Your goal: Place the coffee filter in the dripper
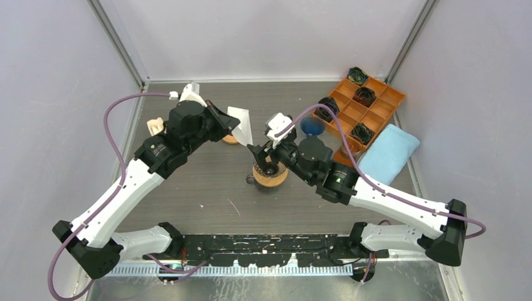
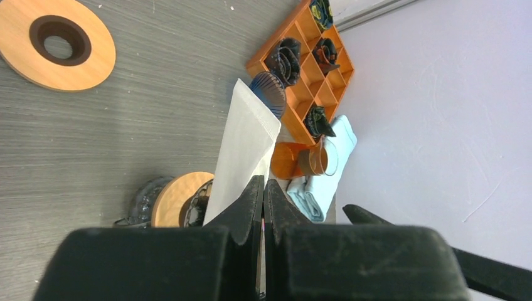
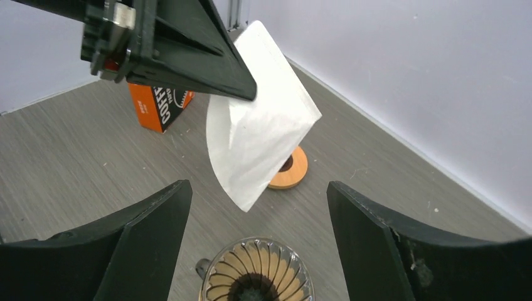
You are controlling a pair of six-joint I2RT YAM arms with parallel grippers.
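Coffee filter (image 3: 257, 119), white paper folded flat, pinched at its upper edge between the closed fingers of the left gripper (image 2: 263, 188). Hanging point down in the air, near the dripper (image 3: 257, 276) but not yet over its mouth. Right gripper (image 3: 257, 200) spread wide and empty, poised over the dripper's ribbed cone and wooden collar.

Probably best done this way:
- Pinch the filter's free side with the right claw to open the folded cone.
- Centre the point over the mouth and lower it straight.
- Release only once seated.

Risk of creasing or tearing thin paper if pulled hard, and of tipping the dripper if nudged.
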